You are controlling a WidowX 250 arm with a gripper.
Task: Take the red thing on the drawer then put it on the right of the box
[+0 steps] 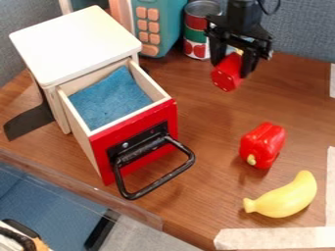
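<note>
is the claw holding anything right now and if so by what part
Yes, the claw holds a red thing by its upper part, lower end sticking out.

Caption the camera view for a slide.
Gripper holding a red object above the table, right of an open drawer.

Over at right there's a red toy pepper point(263, 143), yellow toy banana point(284, 197) lower right, pale tape point(272, 238) below; can point(199, 22) near top centre, blue cloth point(110, 100) left of centre.
</note>
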